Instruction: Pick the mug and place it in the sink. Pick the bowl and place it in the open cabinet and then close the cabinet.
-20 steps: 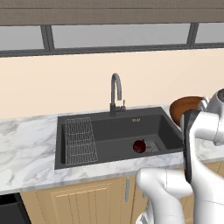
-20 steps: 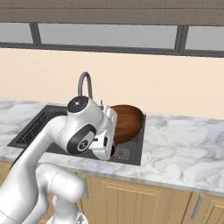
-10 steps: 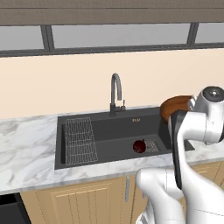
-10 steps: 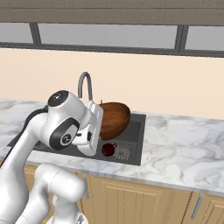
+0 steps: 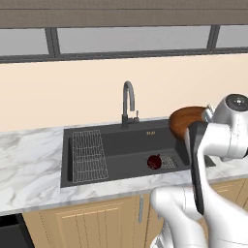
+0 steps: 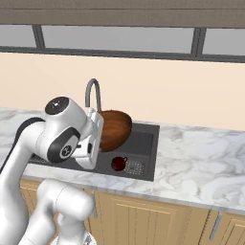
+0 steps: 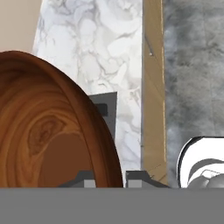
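My gripper (image 7: pixel 109 179) is shut on the rim of the wide brown wooden bowl (image 7: pixel 43 131), one finger on each side of the wall. The bowl (image 6: pixel 115 129) hangs tilted above the right end of the dark sink (image 6: pixel 145 139), just in front of the hand (image 6: pixel 94 128). From the left base view the bowl (image 5: pixel 185 118) shows partly behind my forearm. The small maroon mug (image 5: pixel 154 162) stands on the sink (image 5: pixel 126 145) floor beside the square drain, and the mug (image 6: pixel 118 163) sits below the held bowl. The cabinet is in view below the counter.
A dark gooseneck faucet (image 5: pixel 128 101) rises behind the basin. A wire rack (image 5: pixel 88 155) lies in the sink's left half. White marble counter (image 6: pixel 201 158) runs on both sides, with tan under-counter doors (image 6: pixel 143 215) beneath. A window band runs along the wall above.
The arm has swung left with the bowl in its grip, bringing it from over the counter edge to above the sink's right end. The mug has stayed in place.
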